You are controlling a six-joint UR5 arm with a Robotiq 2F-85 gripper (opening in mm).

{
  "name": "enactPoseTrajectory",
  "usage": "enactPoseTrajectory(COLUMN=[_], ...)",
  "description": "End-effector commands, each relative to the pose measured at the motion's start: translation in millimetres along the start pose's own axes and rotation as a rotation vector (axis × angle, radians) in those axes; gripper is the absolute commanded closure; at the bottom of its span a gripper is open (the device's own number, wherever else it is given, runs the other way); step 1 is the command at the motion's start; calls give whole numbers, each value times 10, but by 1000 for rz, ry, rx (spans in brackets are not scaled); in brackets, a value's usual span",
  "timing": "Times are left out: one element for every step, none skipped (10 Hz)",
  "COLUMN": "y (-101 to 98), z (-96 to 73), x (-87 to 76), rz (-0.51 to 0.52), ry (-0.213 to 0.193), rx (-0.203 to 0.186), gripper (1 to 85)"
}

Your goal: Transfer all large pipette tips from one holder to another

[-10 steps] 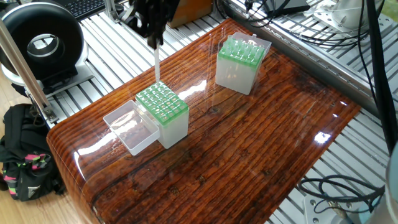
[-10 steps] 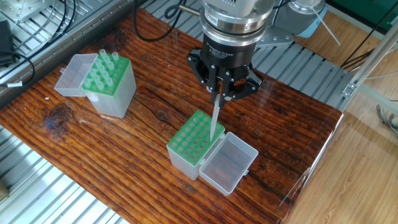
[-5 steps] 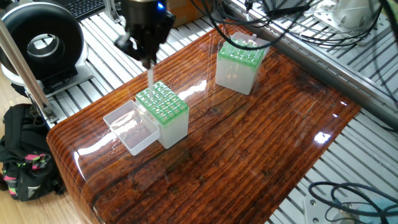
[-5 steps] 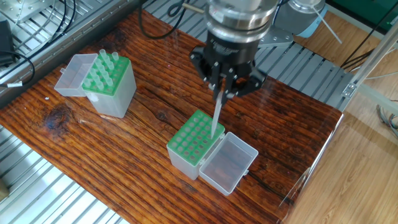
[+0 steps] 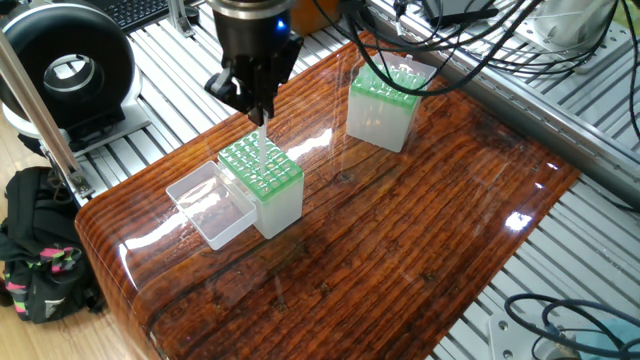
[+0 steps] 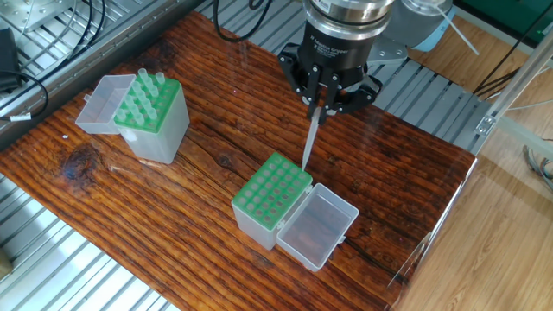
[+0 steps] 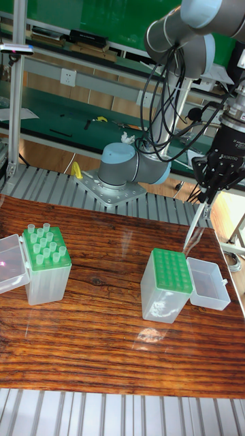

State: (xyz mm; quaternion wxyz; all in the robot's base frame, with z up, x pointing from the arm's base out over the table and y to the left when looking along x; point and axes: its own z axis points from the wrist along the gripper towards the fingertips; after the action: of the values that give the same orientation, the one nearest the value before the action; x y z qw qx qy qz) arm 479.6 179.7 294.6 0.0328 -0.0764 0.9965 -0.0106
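Observation:
My gripper point(image 6: 325, 93) point(image 5: 257, 105) point(image 7: 209, 193) is shut on one large pipette tip point(image 6: 310, 138) point(image 5: 261, 142) point(image 7: 194, 227), a translucent cone that hangs tilted. Its point sits over the near green-topped holder point(image 6: 270, 192) point(image 5: 262, 168) point(image 7: 168, 274); I cannot tell whether it touches the grid. No tips stand in that grid. The other holder point(image 6: 151, 108) point(image 5: 385, 95) point(image 7: 46, 257) stands apart from it and carries several upright tips.
Each holder has a clear hinged lid lying open beside it: one lid point(image 6: 317, 225) point(image 7: 208, 283) by the near holder, the other lid point(image 6: 101, 99) point(image 7: 10, 255) by the far holder. Cables hang over the far side of the table point(image 5: 420, 250).
The gripper has shifted sideways with the tip still in its fingers. The tip's point has moved across the near grid, toward the arm's base.

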Motion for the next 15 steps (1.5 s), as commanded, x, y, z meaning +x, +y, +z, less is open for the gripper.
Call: enactPoseTrajectory(y=[43,29,11,29,32,19,26,27,22,13,15,26,15,6,-1], z=[20,37,58,68,77,102,130,164,179,180,180,182,188,196,200], x=[8,-20,-39,-32,-27,-18,-7,1,3,14,24,32,34,48,55], rz=[-3,-5,-7,-5,-3,-2,-1,-1,-1,-1,-3,0,0,0,0], ry=[0,-2,-1,2,2,2,0,-3,-4,-1,2,5,5,9,10], rx=[-16,-11,-5,-8,-7,-8,-16,-17,-16,-14,-14,-18,-15,-14,-14], gripper=[847,847,847,847,847,847,847,847,847,847,847,847,847,847,847])
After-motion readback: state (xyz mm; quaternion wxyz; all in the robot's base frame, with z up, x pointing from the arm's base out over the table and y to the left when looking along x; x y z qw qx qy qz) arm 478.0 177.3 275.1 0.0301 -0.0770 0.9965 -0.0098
